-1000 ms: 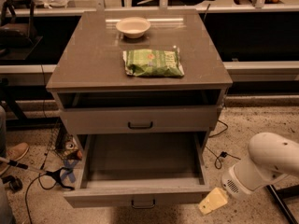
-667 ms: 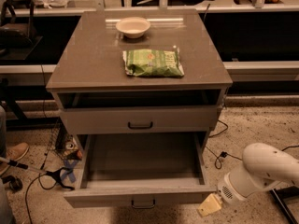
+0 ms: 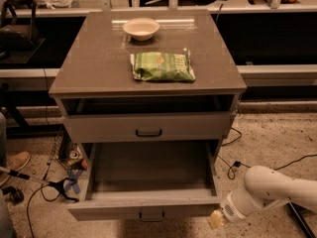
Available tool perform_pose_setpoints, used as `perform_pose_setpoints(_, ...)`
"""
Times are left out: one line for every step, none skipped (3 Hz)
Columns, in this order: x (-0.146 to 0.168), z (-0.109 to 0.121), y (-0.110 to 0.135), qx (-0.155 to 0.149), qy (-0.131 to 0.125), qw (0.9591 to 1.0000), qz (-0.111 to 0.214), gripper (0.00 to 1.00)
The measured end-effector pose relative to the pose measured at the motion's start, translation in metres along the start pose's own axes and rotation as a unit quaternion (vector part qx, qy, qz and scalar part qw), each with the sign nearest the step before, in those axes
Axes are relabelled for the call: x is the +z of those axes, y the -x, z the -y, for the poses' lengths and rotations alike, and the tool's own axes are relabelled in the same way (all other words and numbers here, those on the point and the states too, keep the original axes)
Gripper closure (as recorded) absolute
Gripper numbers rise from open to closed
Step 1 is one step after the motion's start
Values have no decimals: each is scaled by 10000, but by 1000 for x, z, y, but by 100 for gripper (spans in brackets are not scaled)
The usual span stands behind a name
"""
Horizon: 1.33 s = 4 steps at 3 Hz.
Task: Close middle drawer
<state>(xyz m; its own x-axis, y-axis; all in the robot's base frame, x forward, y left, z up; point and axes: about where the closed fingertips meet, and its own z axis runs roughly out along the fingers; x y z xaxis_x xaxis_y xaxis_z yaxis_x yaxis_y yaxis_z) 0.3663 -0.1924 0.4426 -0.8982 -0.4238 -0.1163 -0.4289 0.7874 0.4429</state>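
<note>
The middle drawer (image 3: 114, 209) is pulled far out of the grey cabinet (image 3: 94, 63). Its wide deep tray looks bare inside, and a small dark bar handle (image 3: 151, 215) sits on its low front. Above it the taller-fronted drawer (image 3: 104, 128) stands slightly out, with a dark gap over it. My gripper (image 3: 216, 219), a pale tip on the white arm (image 3: 277, 187), is low at the right end of the middle drawer's front, touching or nearly touching its corner.
A cream bowl (image 3: 141, 28) and a green snack bag (image 3: 162, 66) lie on the cabinet top. Cables (image 3: 233, 170) trail on the speckled floor to the right. A shoe (image 3: 14, 162) and a black-and-blue tool (image 3: 64, 186) lie to the left.
My arm and gripper have moved down, beside the middle drawer's front right corner. The drawer has not visibly moved.
</note>
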Motion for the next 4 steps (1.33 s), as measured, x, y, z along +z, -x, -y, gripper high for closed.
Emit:
perform_pose_setpoints(39,12,48,-139,40,9992,369,100)
perform_pose_setpoints(39,12,48,-139,40,9992,369,100)
perform_pose_setpoints(43,29,75,-200,20,9977,649,100)
perform_pose_setpoints(49,45,110,-294,44,9945,1006,100)
